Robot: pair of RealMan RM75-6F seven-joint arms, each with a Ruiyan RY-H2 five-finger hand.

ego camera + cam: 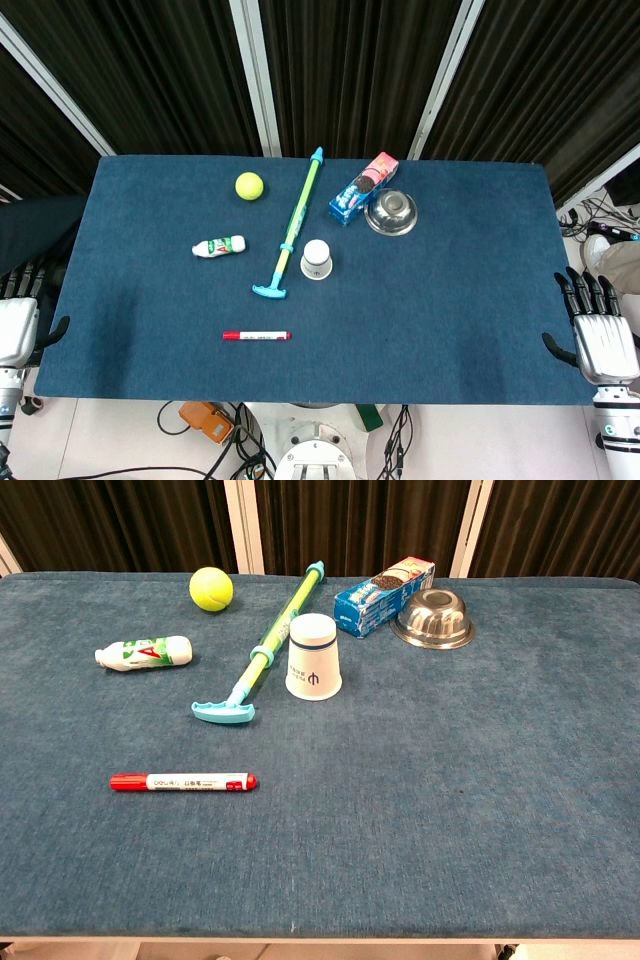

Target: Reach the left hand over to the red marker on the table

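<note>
The red marker (256, 336) (183, 781), white-barrelled with red ends, lies flat and crosswise near the table's front edge, left of centre. My left hand (18, 318) hangs off the table's left edge, well to the left of the marker, fingers apart and holding nothing. My right hand (598, 330) sits off the right edge, fingers spread upward, empty. Neither hand appears in the chest view.
On the blue cloth table (450, 330) lie a small white bottle (218, 246), a yellow tennis ball (249, 185), a long teal-and-green stick toy (291, 230), an upturned paper cup (316, 259), a cookie box (363, 187) and a metal bowl (391, 212).
</note>
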